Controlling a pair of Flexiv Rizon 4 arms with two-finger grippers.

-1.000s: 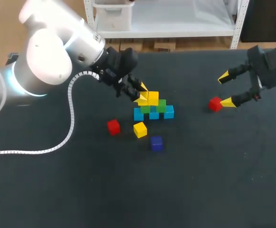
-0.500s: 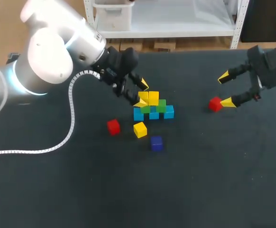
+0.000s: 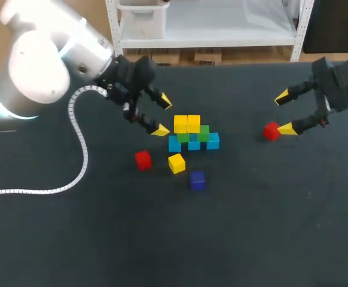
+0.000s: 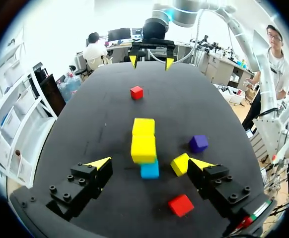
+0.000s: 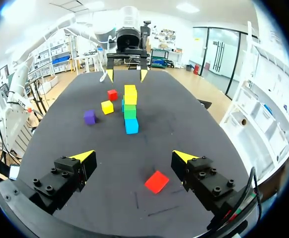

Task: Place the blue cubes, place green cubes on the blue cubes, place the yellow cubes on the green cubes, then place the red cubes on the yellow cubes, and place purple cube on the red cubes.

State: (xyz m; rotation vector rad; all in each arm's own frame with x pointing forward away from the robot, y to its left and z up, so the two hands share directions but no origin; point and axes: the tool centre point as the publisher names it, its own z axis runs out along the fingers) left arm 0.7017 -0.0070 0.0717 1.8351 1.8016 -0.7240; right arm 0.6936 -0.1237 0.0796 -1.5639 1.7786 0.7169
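Two yellow cubes (image 3: 186,124) top the stack (image 3: 194,141); left gripper (image 3: 162,116) hangs released beside it, right gripper (image 3: 284,112) likewise released, apparently just clear of a red cube (image 3: 271,131).

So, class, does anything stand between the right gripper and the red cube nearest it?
Nothing visible does. The red cube lies alone on the bare table, just under the open right gripper and near one fingertip.

Black table (image 3: 263,239). Stack (image 3: 183,137) — blue cubes (image 3: 194,144), green cubes (image 3: 204,132), yellow cubes (image 3: 186,124). Loose — yellow cube (image 3: 176,162), purple cube (image 3: 197,180), red cubes (image 3: 142,159) at its 8 and 3 o'clock.
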